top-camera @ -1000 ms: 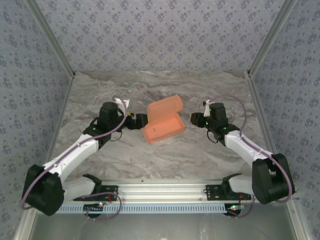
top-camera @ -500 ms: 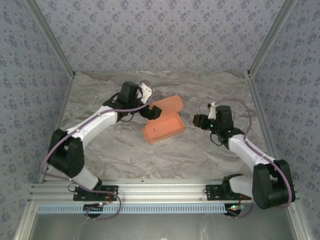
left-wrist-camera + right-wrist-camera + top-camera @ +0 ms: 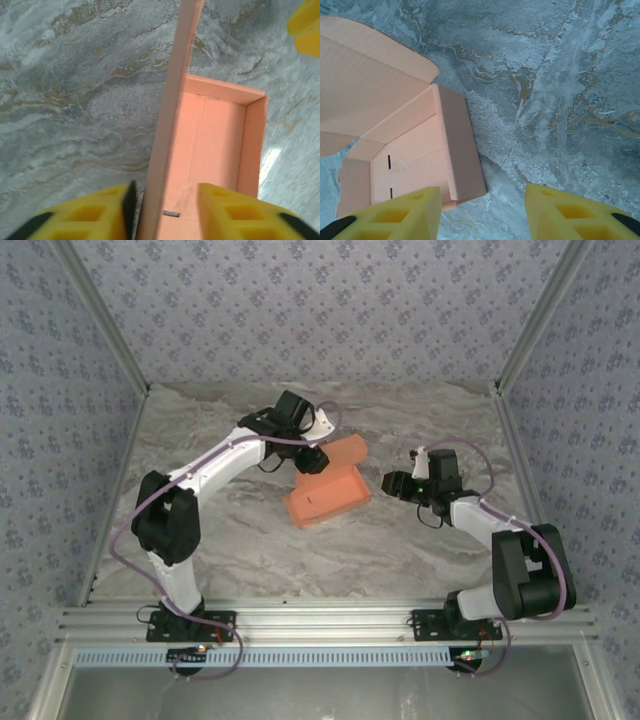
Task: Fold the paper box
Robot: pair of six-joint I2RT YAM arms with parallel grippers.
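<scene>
The box (image 3: pixel 318 498) sits open in the middle of the table (image 3: pixel 200 530), its lid (image 3: pixel 335 452) standing up along the 12 o'clock side. The left gripper (image 3: pixel 310 458) straddles that lid, with its jaws parted and not yet pinching. At 3 o'clock the right gripper (image 3: pixel 392 483) hangs open, just clear of the box.

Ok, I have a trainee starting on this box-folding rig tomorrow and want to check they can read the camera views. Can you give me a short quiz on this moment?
1. What stands between the fingers of the left end effector? A) the raised lid of the paper box; B) a cable; C) nothing.
2. True or false: the lid is shut flat on the box.
3. Which end effector hangs open beside the box, over the table?

Key: 1 A. 2 False, the lid stands up. 3 The right end effector.
</scene>
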